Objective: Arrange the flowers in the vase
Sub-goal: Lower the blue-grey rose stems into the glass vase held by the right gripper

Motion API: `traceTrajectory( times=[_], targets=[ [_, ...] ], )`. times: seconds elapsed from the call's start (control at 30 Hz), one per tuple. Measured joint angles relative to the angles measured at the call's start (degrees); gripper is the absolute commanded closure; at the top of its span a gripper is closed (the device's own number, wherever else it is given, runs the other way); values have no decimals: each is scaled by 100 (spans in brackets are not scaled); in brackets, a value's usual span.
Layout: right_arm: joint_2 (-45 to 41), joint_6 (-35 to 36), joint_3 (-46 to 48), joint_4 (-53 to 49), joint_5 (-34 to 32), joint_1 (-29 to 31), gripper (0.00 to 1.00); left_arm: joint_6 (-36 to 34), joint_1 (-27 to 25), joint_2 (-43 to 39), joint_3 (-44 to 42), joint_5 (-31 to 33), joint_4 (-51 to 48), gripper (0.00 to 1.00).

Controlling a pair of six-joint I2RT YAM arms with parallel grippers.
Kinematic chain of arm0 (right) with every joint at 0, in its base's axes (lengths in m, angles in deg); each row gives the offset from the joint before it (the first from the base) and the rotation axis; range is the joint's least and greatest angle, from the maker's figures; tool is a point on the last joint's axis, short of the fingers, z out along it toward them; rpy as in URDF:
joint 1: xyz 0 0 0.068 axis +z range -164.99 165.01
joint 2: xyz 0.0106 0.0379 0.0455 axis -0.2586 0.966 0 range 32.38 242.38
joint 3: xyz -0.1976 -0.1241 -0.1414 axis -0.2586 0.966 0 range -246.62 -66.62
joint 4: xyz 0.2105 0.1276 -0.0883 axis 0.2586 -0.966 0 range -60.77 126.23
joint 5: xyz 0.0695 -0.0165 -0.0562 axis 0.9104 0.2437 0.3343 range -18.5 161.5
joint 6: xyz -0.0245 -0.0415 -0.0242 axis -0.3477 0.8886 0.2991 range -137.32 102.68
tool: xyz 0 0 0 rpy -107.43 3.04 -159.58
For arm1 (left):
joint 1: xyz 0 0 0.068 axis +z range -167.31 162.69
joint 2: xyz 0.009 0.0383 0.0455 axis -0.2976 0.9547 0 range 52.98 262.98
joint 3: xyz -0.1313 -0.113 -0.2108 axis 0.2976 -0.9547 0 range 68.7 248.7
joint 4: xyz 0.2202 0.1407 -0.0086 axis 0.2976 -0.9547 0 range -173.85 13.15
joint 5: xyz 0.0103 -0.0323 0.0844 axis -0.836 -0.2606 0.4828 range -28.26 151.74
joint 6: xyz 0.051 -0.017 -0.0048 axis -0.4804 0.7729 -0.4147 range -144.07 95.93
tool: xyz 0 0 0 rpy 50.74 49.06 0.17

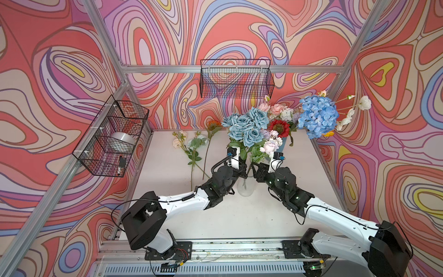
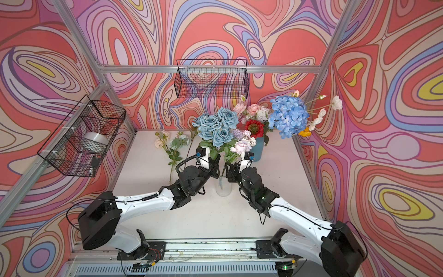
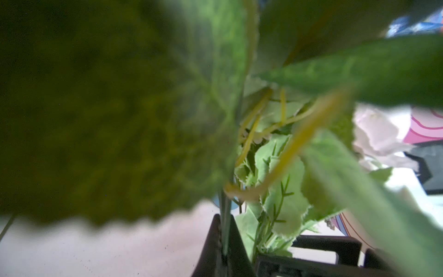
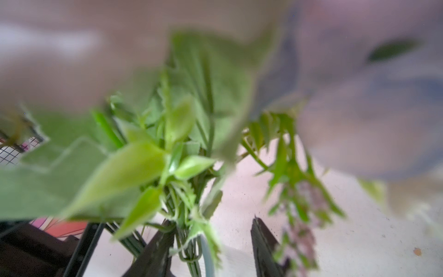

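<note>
- Flowers (image 1: 249, 129) are bunched above the vase (image 1: 245, 188), mid-worktop (image 1: 167, 215).
- One stem (image 3: 225, 215) is pinched by the left claw (image 3: 224, 223).
- Other stems (image 4: 191, 251) are straddled, unpinched, by the half-spread right claw (image 4: 213, 221).

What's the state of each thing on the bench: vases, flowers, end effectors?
clear vase: upright, stems in it
blue vase: upright, full of blooms
dusty-blue roses: upright, over clear vase
loose flowers: lying flat on table
left end effector: shut on dusty-blue roses stem
right end effector: open, stems between jaws
</note>
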Motion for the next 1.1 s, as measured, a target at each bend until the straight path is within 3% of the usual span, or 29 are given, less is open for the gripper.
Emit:
traceTrajectory(
  times=[0.53,0.83,1.1],
  targets=[
    [-195,184,4,-155,461,0,43,367,-273,-918,-577,131,-999,57],
    [-590,483,42,-520,699,0,39,640,-313,-1637,-938,225,-2020,56],
    [-538,667,42,-748,966,0,38,629,-313,-1781,-938,546,-2317,51]
  ],
)
